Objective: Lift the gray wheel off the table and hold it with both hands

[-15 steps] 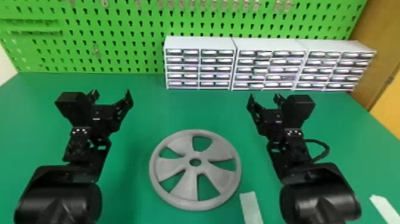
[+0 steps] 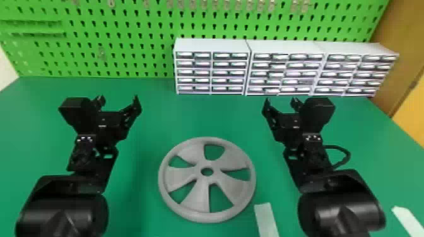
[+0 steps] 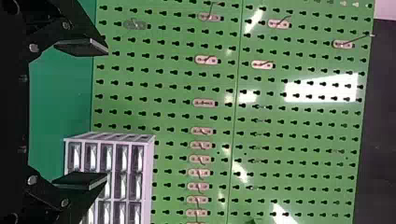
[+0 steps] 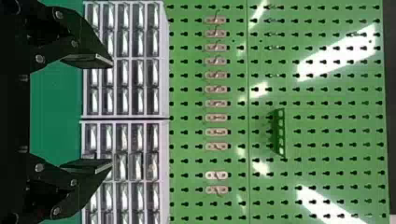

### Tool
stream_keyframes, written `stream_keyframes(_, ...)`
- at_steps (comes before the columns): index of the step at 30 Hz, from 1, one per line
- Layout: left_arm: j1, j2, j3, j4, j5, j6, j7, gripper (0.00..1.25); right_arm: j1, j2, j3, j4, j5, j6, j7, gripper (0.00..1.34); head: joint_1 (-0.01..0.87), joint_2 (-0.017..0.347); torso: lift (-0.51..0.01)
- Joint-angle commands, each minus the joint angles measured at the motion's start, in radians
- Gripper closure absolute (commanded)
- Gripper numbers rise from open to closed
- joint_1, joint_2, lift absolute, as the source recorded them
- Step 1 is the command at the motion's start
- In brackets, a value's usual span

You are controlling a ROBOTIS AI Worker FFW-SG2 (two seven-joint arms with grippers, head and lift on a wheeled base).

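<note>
Left gripper [image 2: 118, 97] open, fingers spread, nothing between them; right gripper [image 2: 280, 100] same, open and empty. Both point ahead toward the pegboard [image 2: 126, 41], seemingly held up off the counter [image 2: 135, 195]; reads as a ready pose, one per side so each can take its own edge of the wheel. Wide finger gap makes sense for going over a rim. Left arm [image 2: 85, 157] and right arm [image 2: 310, 157] run up either side of the gray wheel [image 2: 198, 198], which lies flat on the counter between them, touched by neither gripper, and nearer the robot than the fingertips. Placed about centrally, probably so both arms reach it evenly. Lift not begun; likely next: bring both grippers back and down to opposite sides of the rim, then close together. Flat rim may be hard to get under; uneven closing could slide or tip the wheel. Rim looks a safer hold than the spokes, with openings leaving room for fingers. Pale strip [image 2: 267, 222] beside the wheel on the right arm's side, maybe a position mark. Drawer cabinets [image 2: 211, 72] stand in a row at the back against the pegboard, likely storage, out of the lift's way.
</note>
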Motion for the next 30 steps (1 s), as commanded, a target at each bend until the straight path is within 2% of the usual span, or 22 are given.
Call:
stream_keyframes(1,0.0,0.0,0.002,0.0,0.0,0.0,0.0,0.32,0.004,-0.017,0.005,-0.059,-0.03,0.121,-0.034,0.5,0.711,0.015,-0.098)
stream_keyframes(9,0.0,0.0,0.003,0.0,0.0,0.0,0.0,0.32,-0.04,-0.051,-0.008,-0.22,-0.139,0.576,-0.152,0.5,0.711,0.015,-0.098)
stream_keyframes(14,-0.002,0.0,0.003,-0.002,0.002,0.0,0.0,0.32,-0.086,-0.067,-0.021,-0.273,-0.191,0.794,-0.169,0.5,0.711,0.015,-0.098)
stream_keyframes(19,-0.002,0.0,0.008,-0.005,0.002,0.0,0.0,0.32,-0.112,-0.095,0.0,-0.299,-0.303,0.863,-0.281,0.5,0.711,0.015,-0.098)
stream_keyframes(21,0.0,0.0,0.008,-0.006,0.002,0.0,0.0,0.32,-0.127,-0.115,0.0,-0.299,-0.391,0.889,-0.32,0.5,0.711,0.015,-0.098)
stream_keyframes(26,-0.002,0.0,0.008,-0.006,0.002,0.0,0.0,0.32,-0.193,-0.158,-0.002,-0.299,-0.536,1.038,-0.4,0.5,0.711,0.015,-0.098)
stream_keyframes(30,-0.002,0.0,0.009,-0.006,0.002,0.0,0.0,0.32,-0.226,-0.179,0.017,-0.295,-0.608,1.089,-0.46,0.48,0.711,0.015,-0.098)
